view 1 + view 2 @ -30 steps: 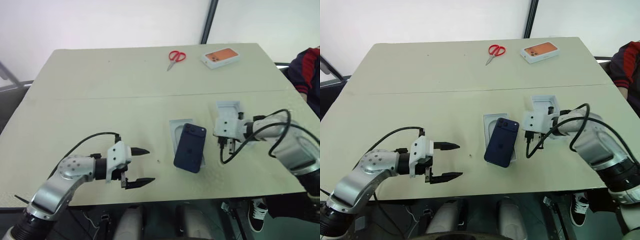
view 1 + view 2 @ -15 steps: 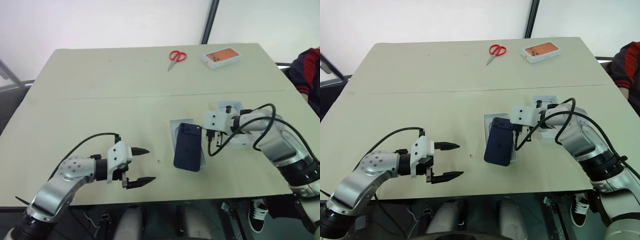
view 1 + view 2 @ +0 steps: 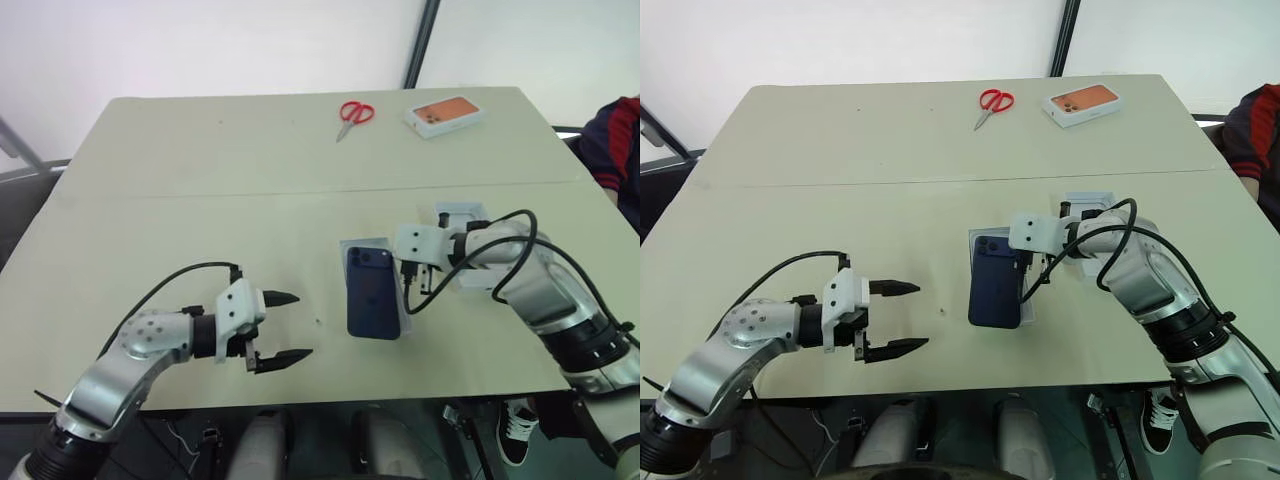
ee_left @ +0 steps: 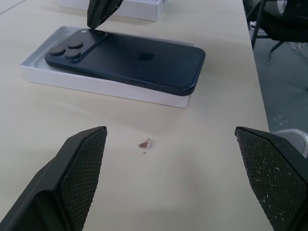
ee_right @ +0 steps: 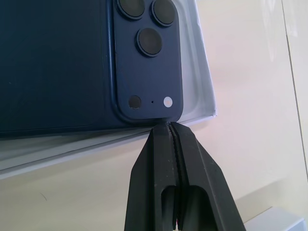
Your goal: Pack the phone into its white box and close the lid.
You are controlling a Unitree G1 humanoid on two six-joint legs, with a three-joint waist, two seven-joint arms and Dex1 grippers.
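The smooth navy phone (image 5: 72, 62) (rounded corners, three round lenses) is laid askew on the shallow white box (image 4: 103, 85). Its corner is touched by the clenched, empty right gripper (image 5: 171, 132). The left gripper (image 3: 286, 326) is held spread, its mesh-textured fingers (image 4: 79, 175) empty.

Silver arms, black cables, seemingly mesh-textured black fingers (image 4: 79, 178)

Head stereo overhead; wrist cams close

The phone (image 3: 372, 292) lies on the box (image 4: 103, 86) at the middle of the desk (image 3: 200, 180), seemingly resting on its rim, not sunk in. The right gripper (image 5: 169, 126) touches the phone's far right corner. Just right of it sits another tray, perhaps the lid (image 3: 462, 216). The left gripper (image 3: 283, 328) hangs at lower left. Scissors (image 3: 351, 115) and a second box (image 3: 445, 114) lie at the upper right.
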